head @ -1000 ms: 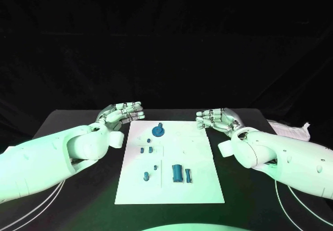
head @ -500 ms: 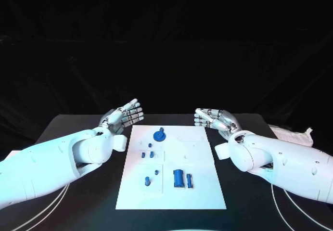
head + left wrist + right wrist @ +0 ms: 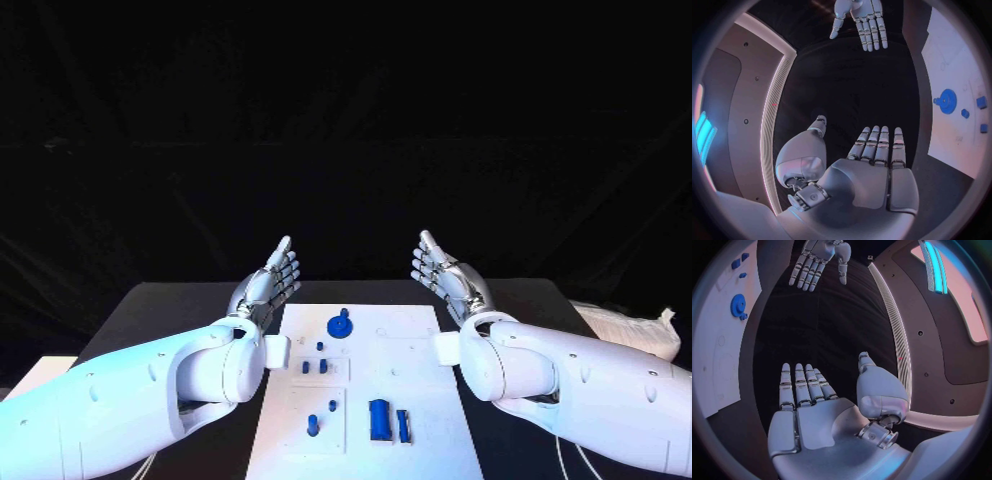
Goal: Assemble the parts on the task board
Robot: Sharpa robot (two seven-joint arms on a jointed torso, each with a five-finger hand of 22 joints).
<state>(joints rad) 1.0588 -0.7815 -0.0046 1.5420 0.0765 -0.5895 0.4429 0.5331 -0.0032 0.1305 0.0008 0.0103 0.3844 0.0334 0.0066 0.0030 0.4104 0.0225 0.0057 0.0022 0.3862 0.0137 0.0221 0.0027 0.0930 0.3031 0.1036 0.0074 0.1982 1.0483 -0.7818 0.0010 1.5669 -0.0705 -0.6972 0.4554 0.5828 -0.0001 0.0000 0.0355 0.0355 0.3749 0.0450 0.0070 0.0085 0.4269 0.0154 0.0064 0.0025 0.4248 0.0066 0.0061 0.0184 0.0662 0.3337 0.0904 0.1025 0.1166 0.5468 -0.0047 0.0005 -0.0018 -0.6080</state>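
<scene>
Black cloth hangs behind the table [image 3: 173, 305], which fills the lower part of the head view. I see the board [image 3: 368, 400] lying in the lower middle of that frame, running down to the bottom edge. Near its top end stands a round blue gear [image 3: 340, 324]. Below it, three small parts [image 3: 313, 366] sit close together left of the board's centre line. Lower still are two more small pieces [image 3: 313, 424] on the left and a larger blue block [image 3: 379, 419] with a thin bar [image 3: 404, 426] just beside it on the right.

My left hand [image 3: 268, 281] is raised above the table's far edge, left of the board's top end, fingers straight and together, holding nothing. My right hand [image 3: 441, 273] mirrors it on the right of the frame, also flat and released, palm facing the other hand. Both are well apart from every part.

From the left wrist I see the flat palm [image 3: 870, 175], with the gear [image 3: 946, 101] on the board at the right of the circle and the other hand [image 3: 861, 22] at the top. The right wrist view shows the same flat palm [image 3: 814, 412], with the gear [image 3: 737, 305] at upper left.
</scene>
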